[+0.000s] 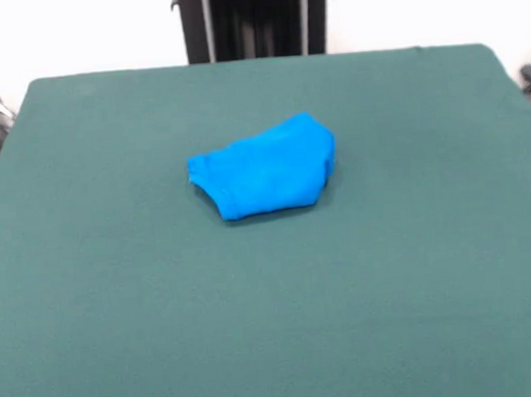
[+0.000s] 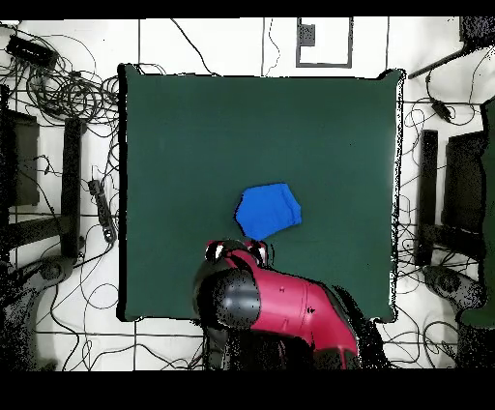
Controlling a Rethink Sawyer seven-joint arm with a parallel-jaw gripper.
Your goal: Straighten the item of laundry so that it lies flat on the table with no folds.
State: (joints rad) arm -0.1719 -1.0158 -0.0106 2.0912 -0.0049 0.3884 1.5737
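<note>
The shirt (image 1: 265,168) lies bunched in a compact lump near the middle of the table (image 1: 117,293), a little toward the pedestal side. It is folded over on itself several times, with only plain blue cloth facing up and one rounded hem edge curling along its near side in the front view. No print shows. In the overhead view the red arm (image 2: 290,309) reaches in over the table edge nearest the shirt, its head just beside the lump but apart from it. The tool is wide open and holds nothing. Judging by the folds, straightening has hardly begun.
</note>
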